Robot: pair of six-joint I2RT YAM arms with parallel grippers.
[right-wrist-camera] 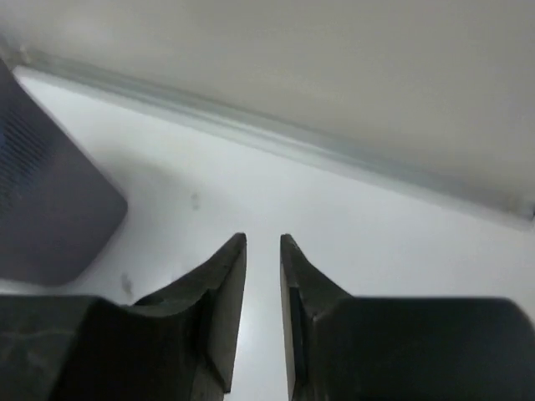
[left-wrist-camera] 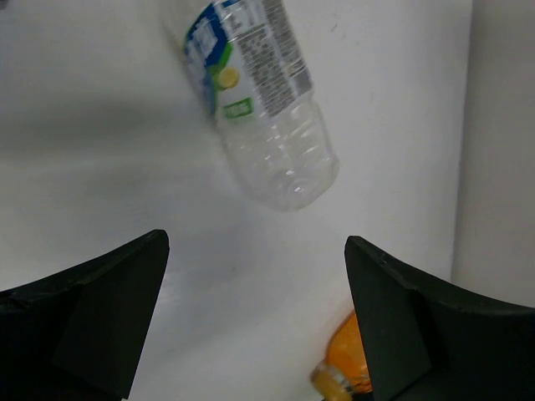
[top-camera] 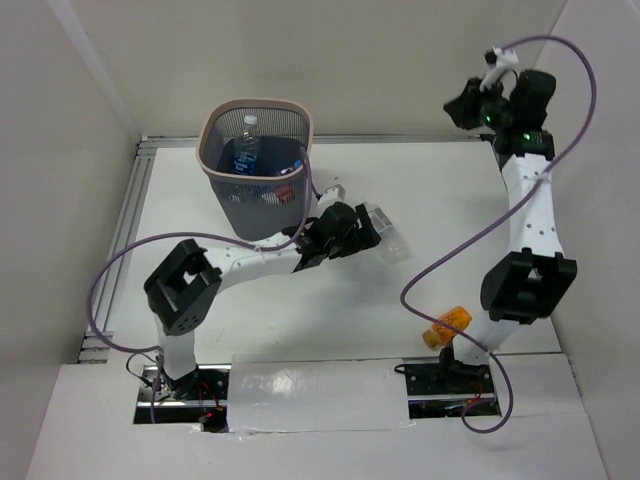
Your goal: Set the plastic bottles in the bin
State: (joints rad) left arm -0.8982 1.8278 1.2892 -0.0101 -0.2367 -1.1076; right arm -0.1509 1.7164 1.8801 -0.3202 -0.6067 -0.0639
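A clear plastic bottle [top-camera: 390, 240] with a blue and green label lies on the white table right of the bin; the left wrist view shows the bottle [left-wrist-camera: 263, 109] just beyond my fingers. My left gripper [top-camera: 368, 232] [left-wrist-camera: 255, 242] hovers over it, open, with nothing between the jaws. A short orange bottle [top-camera: 447, 325] [left-wrist-camera: 347, 368] lies by the right arm's base. The dark mesh bin [top-camera: 300, 112] [right-wrist-camera: 42, 200] stands at the back left with bottles [top-camera: 247, 152] inside. My right gripper [top-camera: 460, 105] [right-wrist-camera: 263, 238] is raised at the far right, slightly open and empty.
White walls enclose the table on the left, back and right. A metal rail [right-wrist-camera: 276, 134] runs along the back edge. Purple cables [top-camera: 470, 240] loop from both arms over the table. A white strip [top-camera: 320, 395] covers the near edge between the bases.
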